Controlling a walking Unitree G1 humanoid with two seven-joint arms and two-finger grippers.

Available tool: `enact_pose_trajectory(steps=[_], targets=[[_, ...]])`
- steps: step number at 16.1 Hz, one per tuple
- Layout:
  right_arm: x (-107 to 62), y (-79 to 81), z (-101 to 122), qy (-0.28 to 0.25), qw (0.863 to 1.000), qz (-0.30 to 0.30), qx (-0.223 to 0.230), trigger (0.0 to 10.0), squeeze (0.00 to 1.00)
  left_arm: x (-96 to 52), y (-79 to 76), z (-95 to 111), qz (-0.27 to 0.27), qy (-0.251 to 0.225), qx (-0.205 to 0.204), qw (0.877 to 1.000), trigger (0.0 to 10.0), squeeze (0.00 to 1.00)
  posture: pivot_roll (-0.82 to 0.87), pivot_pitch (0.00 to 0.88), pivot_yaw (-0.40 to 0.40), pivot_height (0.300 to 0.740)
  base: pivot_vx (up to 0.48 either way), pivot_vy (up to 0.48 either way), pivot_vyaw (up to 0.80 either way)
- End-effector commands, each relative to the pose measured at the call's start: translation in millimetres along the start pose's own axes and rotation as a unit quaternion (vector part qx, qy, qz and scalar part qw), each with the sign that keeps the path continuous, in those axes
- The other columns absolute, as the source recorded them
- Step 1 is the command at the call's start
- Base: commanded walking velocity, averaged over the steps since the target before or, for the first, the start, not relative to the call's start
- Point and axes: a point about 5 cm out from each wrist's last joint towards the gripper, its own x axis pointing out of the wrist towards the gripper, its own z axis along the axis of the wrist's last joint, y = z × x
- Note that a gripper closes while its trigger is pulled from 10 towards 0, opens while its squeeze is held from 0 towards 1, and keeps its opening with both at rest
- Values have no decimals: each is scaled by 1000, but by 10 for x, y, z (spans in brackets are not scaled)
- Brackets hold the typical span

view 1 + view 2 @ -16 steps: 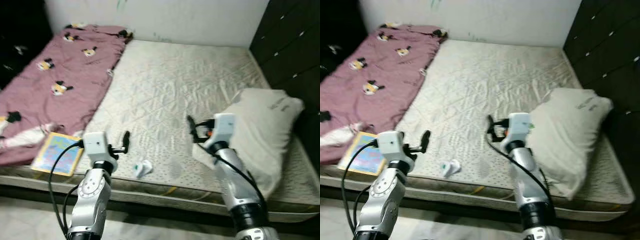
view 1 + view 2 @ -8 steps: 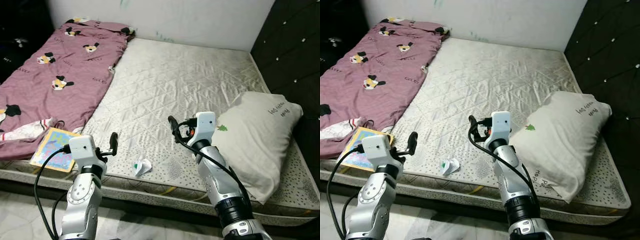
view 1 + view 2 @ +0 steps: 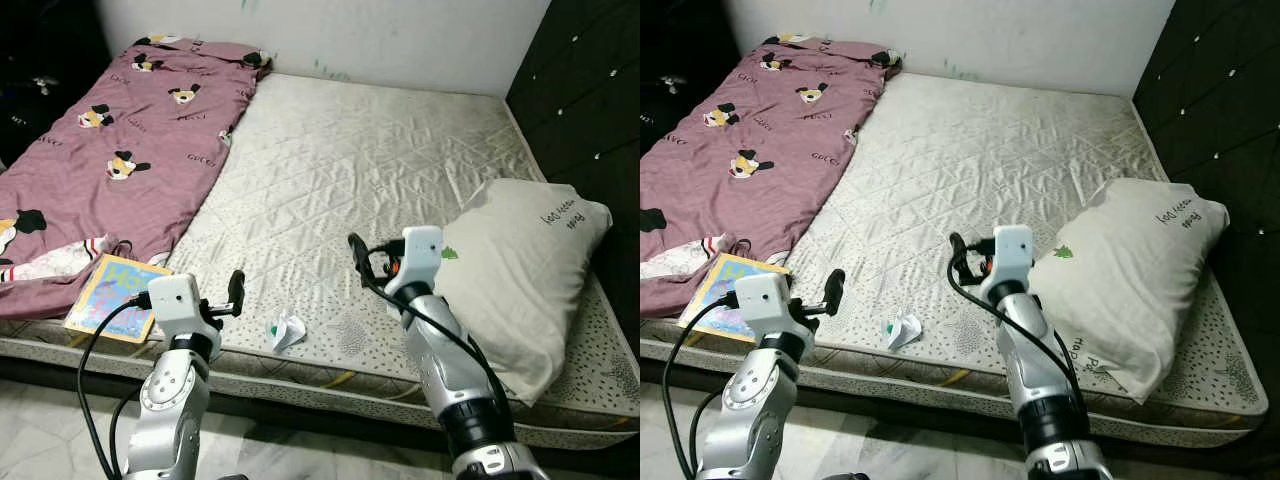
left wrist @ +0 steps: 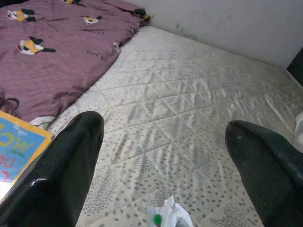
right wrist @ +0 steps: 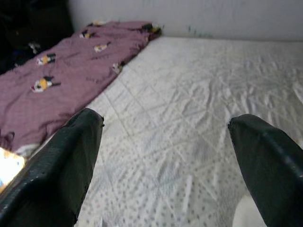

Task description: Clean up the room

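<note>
Just right of the left gripper (image 3: 237, 291), whose fingers are spread wide, a crumpled white paper scrap with a green spot (image 3: 286, 331) is seen near the quilted cream mattress's (image 3: 380, 160) front edge. "GUCCI" is printed on the mauve cartoon-mouse blanket (image 3: 120, 150). A blue and yellow picture book (image 3: 115, 297) lies left. The right gripper (image 3: 357, 255), likewise parted, is held beside the white lettered pillow (image 3: 525, 260).

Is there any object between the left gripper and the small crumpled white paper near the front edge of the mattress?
Nothing visible stands between them. The left gripper, fingers open, hovers beside the small crumpled white paper with a green spot, with bare quilted beige mattress between. The colourful picture book lies on the gripper's other side.
</note>
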Motion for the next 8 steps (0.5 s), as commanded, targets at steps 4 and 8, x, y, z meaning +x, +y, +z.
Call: enact_pose_trajectory(steps=[4,8], targets=[[-3,-7,29,-9,1000,0,-6,10000,0,22,-25,-2,0,5,-4,1000,10000,0,101,91,-31,740,0,0,0],[1,11,27,-10,1000,0,-4,10000,0,17,-22,-5,-5,7,-3,1000,10000,0,106,84,-33,740,0,0,0]])
